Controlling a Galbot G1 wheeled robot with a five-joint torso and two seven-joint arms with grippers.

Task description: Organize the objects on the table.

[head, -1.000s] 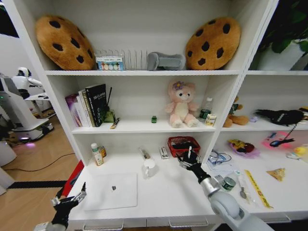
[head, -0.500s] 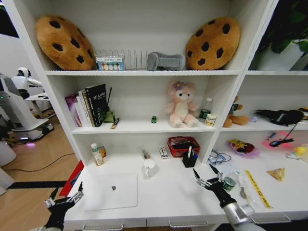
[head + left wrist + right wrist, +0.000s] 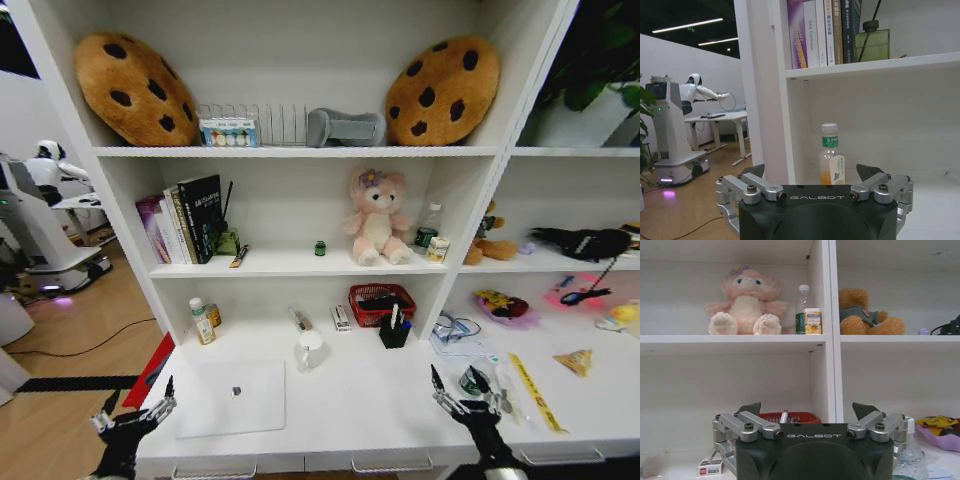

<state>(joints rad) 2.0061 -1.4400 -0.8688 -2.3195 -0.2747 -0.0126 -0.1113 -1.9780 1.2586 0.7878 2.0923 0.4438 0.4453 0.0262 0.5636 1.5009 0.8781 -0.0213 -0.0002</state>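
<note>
The right gripper (image 3: 462, 394) is held well above the near right part of the long white desk (image 3: 370, 400), its fingers spread apart and nothing between them; the small green-lidded jar (image 3: 473, 382) is seen just beside it. At the desk's near left corner the left gripper (image 3: 135, 405) is raised beside the edge, its fingers likewise splayed and empty, next to the closed silver laptop (image 3: 232, 396) lying flat on the top. Both arms are drawn back toward the near edge, wrists pointing up at the shelving. Two slim marker pens (image 3: 397, 316) are stood in a dark cup before a red basket (image 3: 379, 301); a white mug (image 3: 311, 349) is set between cup and laptop.

The smooth white top is backed by a white shelf unit. A pink plush bear (image 3: 377, 217) and a row of books (image 3: 188, 221) are kept on the middle shelf, two cookie-shaped cushions (image 3: 442, 90) on the upper one. Wood flooring and another white robot (image 3: 40, 215) are seen to the left of the room.

"GALBOT" is printed on both wrist housings (image 3: 817, 198). A capped juice bottle (image 3: 830, 155) is seen ahead of the left wrist; its label cannot be read.
</note>
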